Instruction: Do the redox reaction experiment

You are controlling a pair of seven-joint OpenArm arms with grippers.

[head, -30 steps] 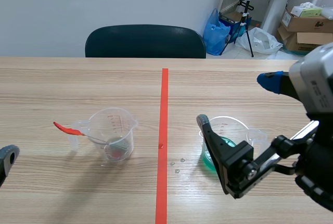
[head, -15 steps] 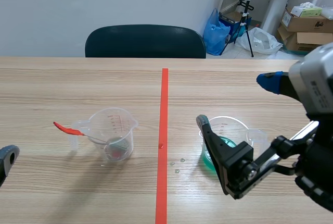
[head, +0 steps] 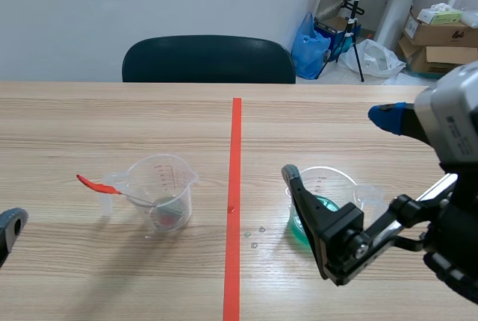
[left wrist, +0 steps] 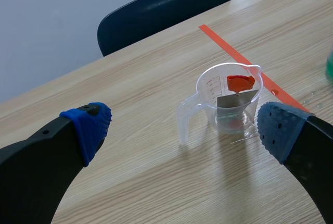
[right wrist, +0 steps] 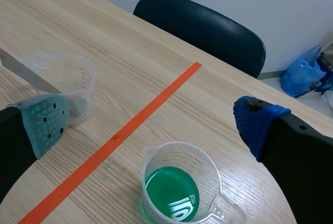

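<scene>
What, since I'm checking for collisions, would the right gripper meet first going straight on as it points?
Can't say for sure: the cup of green liquid is by the open right gripper, but depth is unclear, so whether it would meet the cup, the table or nothing close can't be told.

Green-liquid cup (head: 336,185) partly behind the right jaws; left jaws mostly beyond the scene view's edge.

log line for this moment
left gripper: open, short of spoon cup | right gripper: open, by green-liquid cup | held: nothing
</scene>
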